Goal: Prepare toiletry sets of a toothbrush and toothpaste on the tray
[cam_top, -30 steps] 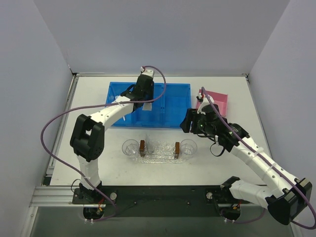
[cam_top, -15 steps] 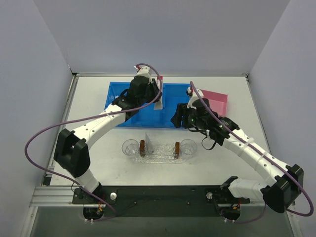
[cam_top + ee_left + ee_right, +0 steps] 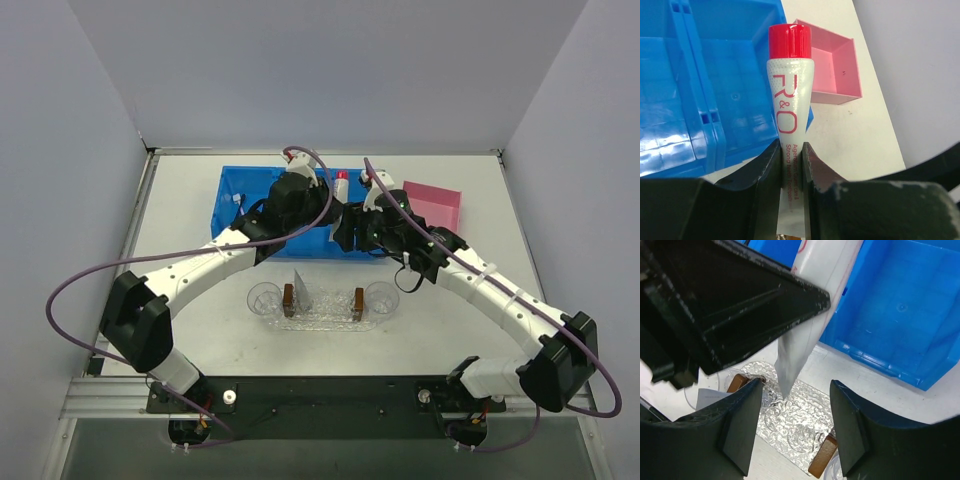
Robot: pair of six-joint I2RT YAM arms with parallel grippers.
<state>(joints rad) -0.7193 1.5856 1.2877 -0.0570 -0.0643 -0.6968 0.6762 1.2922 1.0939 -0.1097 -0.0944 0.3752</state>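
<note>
My left gripper (image 3: 791, 150) is shut on a silvery-white toothpaste (image 3: 787, 95) tube with a red cap, held cap-outward over the blue bin (image 3: 690, 75). From above, the tube (image 3: 341, 188) sticks out of the left gripper (image 3: 322, 203) by the bin's middle. My right gripper (image 3: 797, 386) stands open just beside it, and the tube's flat crimped end (image 3: 797, 347) hangs down into the gap between its fingers without touching them. The clear glittery tray (image 3: 805, 420) lies below; in the top view the tray (image 3: 322, 312) is in front of the bin. A toothbrush shows in the bin's left part.
The blue three-compartment bin (image 3: 240, 180) sits at the back, and a small pink box (image 3: 437, 206) to its right. On the tray stand two brown blocks (image 3: 288, 295) and a grey wedge-shaped thing (image 3: 300, 290). Both arms crowd together over the bin's right half.
The left arm has lifted the red-capped tube and carried it right along the bin. The right arm has swung left and now meets it.
</note>
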